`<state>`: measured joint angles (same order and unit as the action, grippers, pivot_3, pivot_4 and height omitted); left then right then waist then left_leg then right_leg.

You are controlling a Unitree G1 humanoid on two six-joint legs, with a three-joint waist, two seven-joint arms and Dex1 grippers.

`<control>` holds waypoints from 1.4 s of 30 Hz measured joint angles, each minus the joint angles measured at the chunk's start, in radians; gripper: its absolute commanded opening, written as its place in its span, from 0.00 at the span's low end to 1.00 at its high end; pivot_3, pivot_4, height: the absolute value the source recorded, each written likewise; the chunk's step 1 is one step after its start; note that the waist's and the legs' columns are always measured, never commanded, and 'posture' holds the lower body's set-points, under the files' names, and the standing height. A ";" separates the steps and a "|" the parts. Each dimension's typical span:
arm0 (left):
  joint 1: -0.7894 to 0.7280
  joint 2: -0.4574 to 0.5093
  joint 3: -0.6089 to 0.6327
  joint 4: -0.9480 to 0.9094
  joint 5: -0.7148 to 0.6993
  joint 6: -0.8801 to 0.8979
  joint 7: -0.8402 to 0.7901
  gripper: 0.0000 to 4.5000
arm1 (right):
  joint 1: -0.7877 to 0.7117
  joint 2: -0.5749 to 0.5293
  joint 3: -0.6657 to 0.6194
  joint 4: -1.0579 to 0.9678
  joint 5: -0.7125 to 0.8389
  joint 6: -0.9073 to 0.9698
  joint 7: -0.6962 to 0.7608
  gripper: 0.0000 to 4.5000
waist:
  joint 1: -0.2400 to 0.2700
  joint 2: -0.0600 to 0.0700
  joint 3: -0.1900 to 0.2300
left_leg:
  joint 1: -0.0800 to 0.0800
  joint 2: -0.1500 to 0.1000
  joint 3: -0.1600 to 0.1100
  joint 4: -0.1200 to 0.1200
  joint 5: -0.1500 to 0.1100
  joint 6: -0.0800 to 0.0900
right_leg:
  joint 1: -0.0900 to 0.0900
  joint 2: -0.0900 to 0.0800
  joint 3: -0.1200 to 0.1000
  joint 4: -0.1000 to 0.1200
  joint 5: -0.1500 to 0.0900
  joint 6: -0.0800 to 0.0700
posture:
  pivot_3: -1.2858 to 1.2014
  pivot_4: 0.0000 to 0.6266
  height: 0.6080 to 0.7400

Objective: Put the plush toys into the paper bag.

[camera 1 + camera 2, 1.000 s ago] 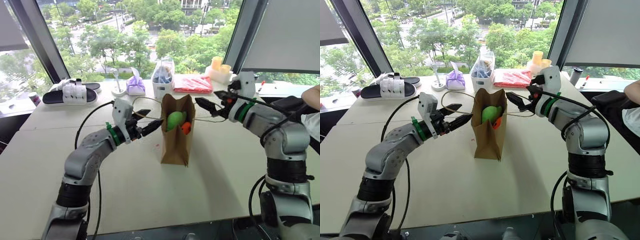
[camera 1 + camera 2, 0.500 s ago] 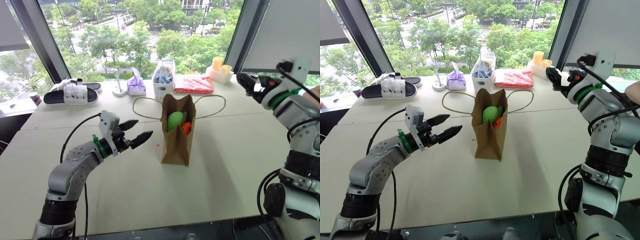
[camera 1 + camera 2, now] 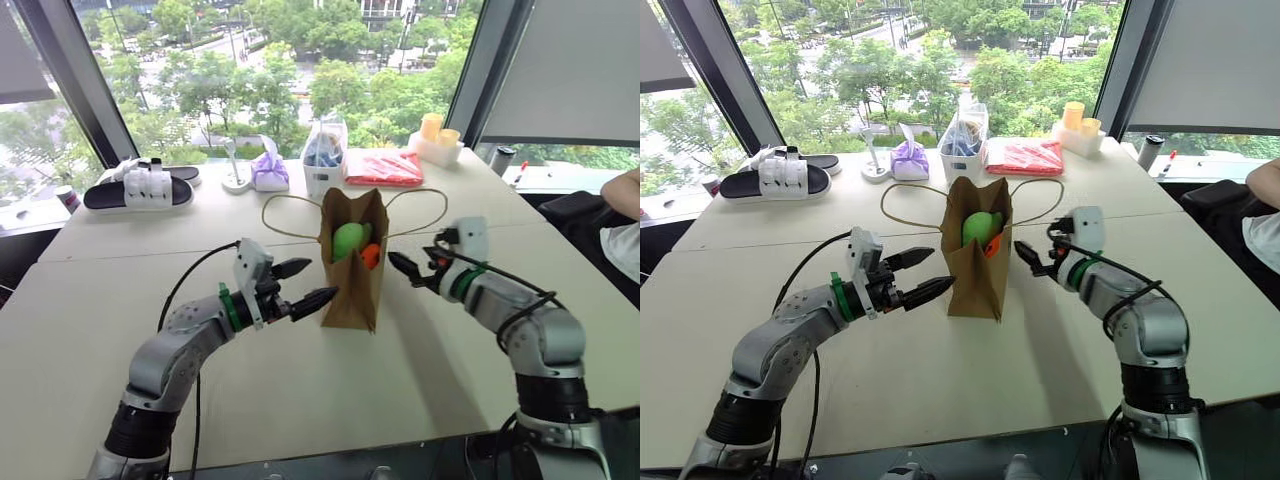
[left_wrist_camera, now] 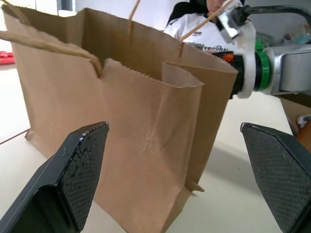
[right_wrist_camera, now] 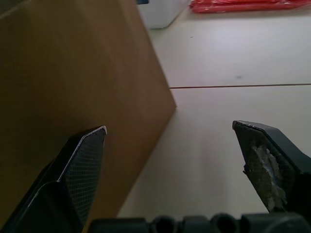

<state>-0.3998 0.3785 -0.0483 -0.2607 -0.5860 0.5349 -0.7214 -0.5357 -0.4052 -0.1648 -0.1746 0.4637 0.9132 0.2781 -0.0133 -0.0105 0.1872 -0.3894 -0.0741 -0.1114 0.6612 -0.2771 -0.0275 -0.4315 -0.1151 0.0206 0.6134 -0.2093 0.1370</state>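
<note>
The left gripper (image 3: 302,283) hangs just left of the paper bag (image 3: 354,265), its two black fingers spread wide apart and holding nothing, the tips pointing at the bag's side. Beyond it, well back by the window, lie a black-and-white sandal (image 3: 140,187), a purple bundle (image 3: 270,171) and a clear bag of blue items (image 3: 325,155). The paper bag stands upright on the table (image 3: 300,380) between the two grippers, its thin handles looping out to either side; inside its open mouth sit the green toy (image 3: 347,241) and, toward the right gripper's side, the orange toy (image 3: 371,256). The right gripper (image 3: 413,269) is just right of the bag, fingers likewise apart and empty, aimed at the bag. Behind it lie a red packet (image 3: 385,169) and yellow cups (image 3: 437,130). A person's arm (image 3: 621,194) shows at the far right. The left wrist view shows the bag's folded side up close, and dark lettering on the person's shirt, too cut off to read.
</note>
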 measured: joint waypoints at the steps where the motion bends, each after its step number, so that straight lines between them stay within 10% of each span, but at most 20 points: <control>1: 0.000 -0.005 -0.004 -0.006 0.002 0.004 0.006 1.00 | -0.003 0.007 0.008 0.000 -0.001 -0.004 0.004 0.69 | 0.002 0.000 0.000 | 0.000 0.000 0.000 0.000 0.000 0.000 | 0.000 0.000 0.000 0.000 0.000 0.000 | 0.52 0.24 1.00; 6: -0.004 -0.032 -0.046 -0.037 0.009 0.027 0.028 1.00 | -0.009 0.013 0.040 0.000 -0.001 -0.005 0.022 0.13 | 0.002 0.000 0.000 | 0.000 0.000 0.000 0.000 0.000 0.000 | 0.001 0.000 0.000 -0.001 0.000 0.000 | 0.52 0.24 1.00; 25: -0.065 -0.197 -0.167 0.044 0.240 -0.002 0.242 1.00 | -0.016 0.035 0.073 -0.040 -0.008 0.005 0.037 0.13 | 0.002 0.000 0.000 | 0.000 -0.001 0.000 0.000 0.000 0.000 | 0.000 0.000 0.000 0.000 0.000 0.000 | 0.52 0.24 1.00; 35: -0.042 -0.242 -0.152 0.069 0.286 -0.012 0.317 0.01 | -0.016 0.038 0.075 -0.041 -0.008 0.007 0.023 0.12 | 0.002 0.000 0.000 | 0.000 -0.001 0.000 0.000 0.000 0.000 | 0.000 0.000 0.000 0.000 0.000 0.000 | 0.52 0.24 1.00; 42: -0.062 -0.248 -0.112 0.127 0.263 -0.015 0.284 0.01 | -0.011 0.023 0.044 -0.097 0.009 0.037 0.018 0.12 | 0.005 0.000 0.000 | 0.000 -0.001 0.000 0.000 0.000 0.000 | 0.001 0.000 -0.001 0.000 0.000 0.000 | 0.52 0.24 1.00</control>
<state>-0.4622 0.1308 -0.1602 -0.1342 -0.3233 0.5198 -0.4377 -0.5467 -0.3824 -0.1207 -0.2714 0.4723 0.9499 0.2966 -0.0081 -0.0106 0.1872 -0.3898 -0.0749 -0.1115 0.6615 -0.2771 -0.0276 -0.4309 -0.1151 0.0196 0.6130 -0.2093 0.1370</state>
